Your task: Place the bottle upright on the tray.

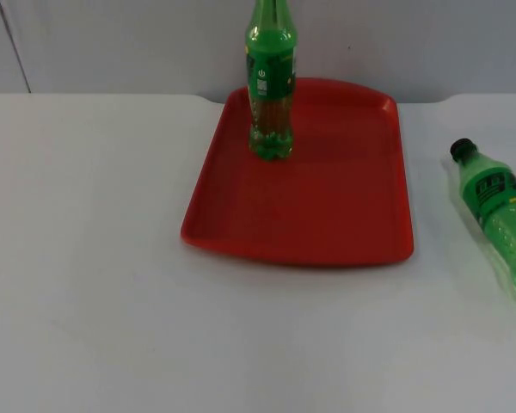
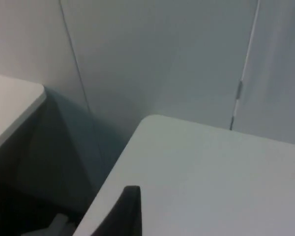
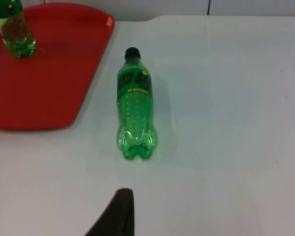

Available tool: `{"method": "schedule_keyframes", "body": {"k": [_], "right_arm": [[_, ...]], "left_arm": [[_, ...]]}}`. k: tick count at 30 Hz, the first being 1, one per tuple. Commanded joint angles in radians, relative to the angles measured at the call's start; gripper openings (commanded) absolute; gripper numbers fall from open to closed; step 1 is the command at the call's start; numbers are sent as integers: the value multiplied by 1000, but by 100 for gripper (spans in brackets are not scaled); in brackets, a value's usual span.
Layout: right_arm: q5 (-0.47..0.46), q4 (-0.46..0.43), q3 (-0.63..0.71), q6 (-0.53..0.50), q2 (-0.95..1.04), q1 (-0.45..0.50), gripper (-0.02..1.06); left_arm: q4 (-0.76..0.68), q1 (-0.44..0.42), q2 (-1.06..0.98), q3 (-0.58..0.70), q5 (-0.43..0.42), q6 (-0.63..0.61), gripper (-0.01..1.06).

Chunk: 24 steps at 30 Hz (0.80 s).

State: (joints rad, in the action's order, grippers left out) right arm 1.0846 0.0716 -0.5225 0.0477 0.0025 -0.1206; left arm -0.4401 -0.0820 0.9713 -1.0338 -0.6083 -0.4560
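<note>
A green bottle (image 1: 271, 82) stands upright on the far part of the red tray (image 1: 327, 215), close to its back left corner; the same bottle (image 3: 12, 29) and tray (image 3: 44, 83) appear in the right wrist view. A second green bottle with a black cap (image 1: 497, 211) lies on its side on the white table, right of the tray, cap toward the wall. In the right wrist view this lying bottle (image 3: 134, 105) is a short way ahead of my right gripper (image 3: 119, 214), apart from it. My left gripper (image 2: 128, 214) hovers over a table corner by the grey wall, with nothing near it.
The grey partition wall (image 1: 112, 43) closes the table's far side. Beside the table corner (image 2: 152, 123) in the left wrist view is a dark gap (image 2: 49, 157), with another table's edge (image 2: 14, 98) beyond it. Bare white table top (image 1: 112, 258) spreads left of and in front of the tray.
</note>
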Motion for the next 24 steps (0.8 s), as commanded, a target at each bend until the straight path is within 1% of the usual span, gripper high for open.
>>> {"method": "schedule_keyframes", "body": {"k": [1,4,5,9,10,16,18,20,22,23,24], "right_arm": [[-7,-2,7,-4,-2,6,105],[-7,-2,7,-4,-2,6,105],[-7,-2,7,-4,-2,6,105],[-7,-2,7,-4,-2,6,105],[-7,-2,7,-4,-2,6,105],[-7,-2,7,-4,-2,6,105],[-7,-2,7,-4,-2,6,105],[-7,-2,7,-4,-2,6,105],[-7,-2,7,-4,-2,6,105],[-7,-2,7,-4,-2,6,105],[-7,-2,7,-4,-2,6,105]], "left_arm": [[64,27,-54,39,23,70,105],[118,91,-131,102,19,145,105],[118,91,-131,102,19,145,105],[149,163,-238,176,5,166,105],[149,163,-238,176,5,166,105],[182,175,-425,299,-11,171,105],[189,175,-451,315,-11,172,105],[229,175,-516,342,-16,208,105],[298,175,-571,356,-39,267,105],[298,175,-571,356,-39,267,105],[337,175,-600,363,-53,299,105]]}}
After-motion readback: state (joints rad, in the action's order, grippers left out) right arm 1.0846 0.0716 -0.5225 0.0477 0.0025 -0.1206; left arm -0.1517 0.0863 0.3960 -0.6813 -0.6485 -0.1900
